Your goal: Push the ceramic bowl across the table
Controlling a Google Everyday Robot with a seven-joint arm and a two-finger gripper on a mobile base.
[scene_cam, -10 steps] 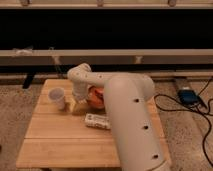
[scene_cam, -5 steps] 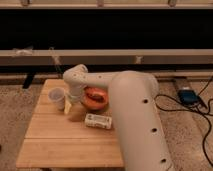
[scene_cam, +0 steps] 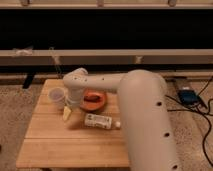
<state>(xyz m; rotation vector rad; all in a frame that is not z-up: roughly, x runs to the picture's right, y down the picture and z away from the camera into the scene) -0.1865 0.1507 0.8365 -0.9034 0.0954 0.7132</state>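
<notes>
The ceramic bowl [scene_cam: 93, 99], orange-red and shallow, sits on the far middle of the light wooden table [scene_cam: 60, 142]. My white arm reaches in from the right front and bends down just left of the bowl, hiding the bowl's left edge. The gripper [scene_cam: 67, 113], with yellowish tips, points down at the table top between the small white cup [scene_cam: 57, 95] and the bowl, at the bowl's left front side.
A white bottle [scene_cam: 101, 121] lies on its side in front of the bowl. A low wall and a dark window band run behind the table. A blue device [scene_cam: 189, 96] and cables lie on the speckled floor at right.
The arm has swung left, so the gripper now sits at the bowl's left front. More of the bowl and the bottle shows than a second ago.
</notes>
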